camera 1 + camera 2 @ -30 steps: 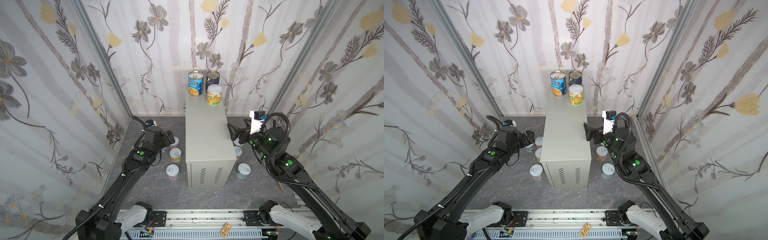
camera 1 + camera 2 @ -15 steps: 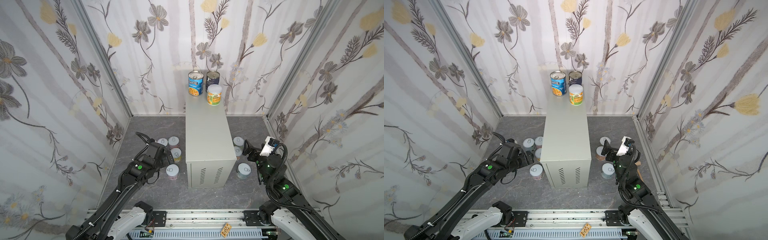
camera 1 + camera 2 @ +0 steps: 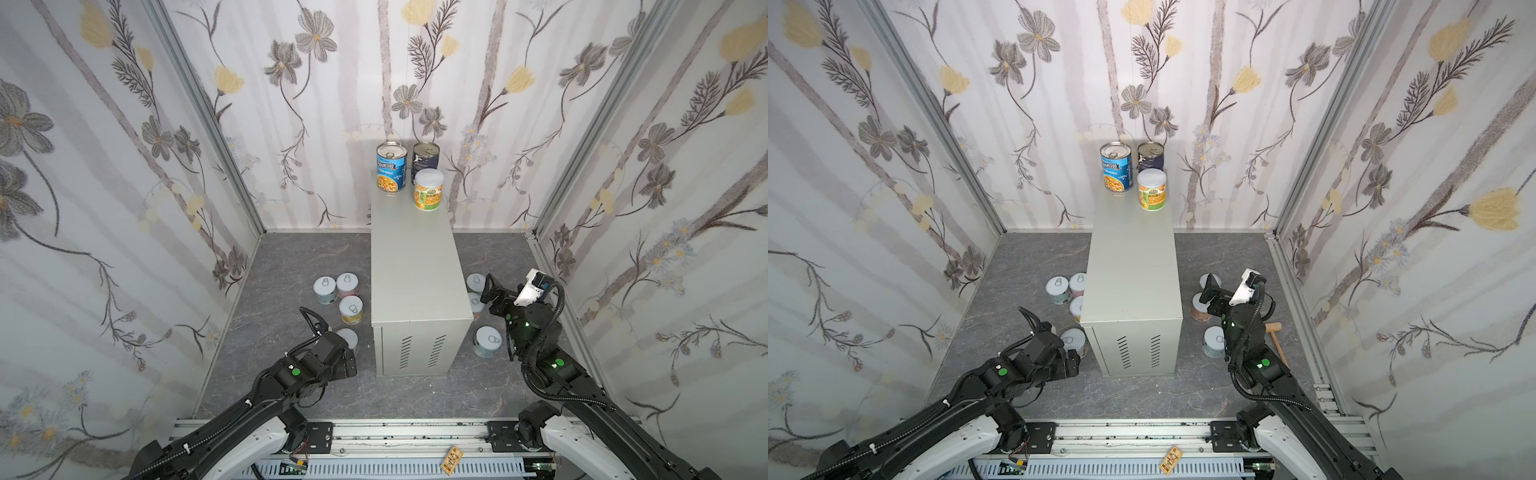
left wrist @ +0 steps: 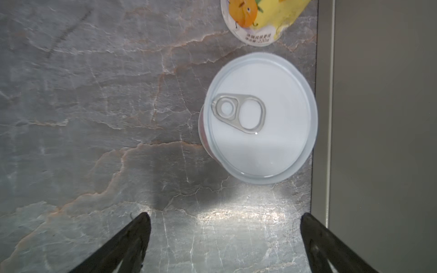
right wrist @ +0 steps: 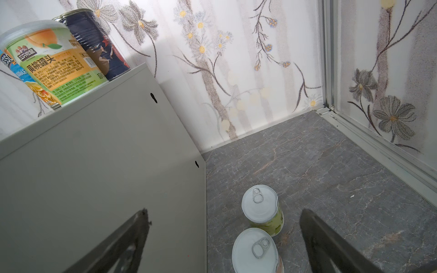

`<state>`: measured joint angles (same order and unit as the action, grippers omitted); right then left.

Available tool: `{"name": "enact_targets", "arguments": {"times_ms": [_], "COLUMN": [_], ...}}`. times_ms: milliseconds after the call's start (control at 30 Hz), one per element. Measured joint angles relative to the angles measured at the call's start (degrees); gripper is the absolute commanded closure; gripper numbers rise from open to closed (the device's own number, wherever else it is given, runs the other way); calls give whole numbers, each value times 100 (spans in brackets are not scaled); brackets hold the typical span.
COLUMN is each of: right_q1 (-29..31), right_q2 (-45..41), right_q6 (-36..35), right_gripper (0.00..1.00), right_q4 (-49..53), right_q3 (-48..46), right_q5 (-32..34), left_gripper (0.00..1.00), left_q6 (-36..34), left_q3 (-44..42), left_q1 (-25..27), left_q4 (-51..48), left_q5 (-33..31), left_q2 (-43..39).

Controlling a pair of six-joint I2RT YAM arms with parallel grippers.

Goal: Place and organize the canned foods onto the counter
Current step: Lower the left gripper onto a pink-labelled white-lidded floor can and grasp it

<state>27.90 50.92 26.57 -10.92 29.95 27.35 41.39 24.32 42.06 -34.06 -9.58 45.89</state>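
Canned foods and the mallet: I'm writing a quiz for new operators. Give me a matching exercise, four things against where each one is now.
Things
1. blue Progresso can
2. orange-and-green can
3. wooden mallet
4. white-lidded can in the left wrist view

Places
A. floor, beside the right arm
B. counter, in front of the dark navy can
C. floor, ahead of the open left fingers
D. counter, far left corner

Pairs: 1-D, 2-B, 3-A, 4-C
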Motion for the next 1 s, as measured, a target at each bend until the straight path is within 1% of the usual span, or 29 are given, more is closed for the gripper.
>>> {"name": "enact_targets", "arguments": {"times_ms": [167,333,433,600,833,1000], "right_q1": [0,-7,-11,-11,-11,-11], "right_q2": [-13,-26,-15,26,39,35], "right_q6": [17,20,35,39,37,37], "right_gripper": [0,0,0,0,0,0], "right_q4": [-2,-20,-42,-85,-83,-85], "right_q3": [0,-7,-7,-28,-28,-28], "right_q5": [9,94,120,153,149,151], "left_gripper": [0,0,0,0,0,5], "left_q6": [-57,-96,-247,-680,-1051,-1176], "left_q3": [-352,-557,-791,-835,-929,-1040], "left_q1": [328,356,365,365,358,350], "left_q4": [879,1676,2323,3051,3727,4122], "left_q5": [-348,-828,-1008,-1342,-1620,-1705], "left_q2": [520,807,905,1307,1700,1952]}}
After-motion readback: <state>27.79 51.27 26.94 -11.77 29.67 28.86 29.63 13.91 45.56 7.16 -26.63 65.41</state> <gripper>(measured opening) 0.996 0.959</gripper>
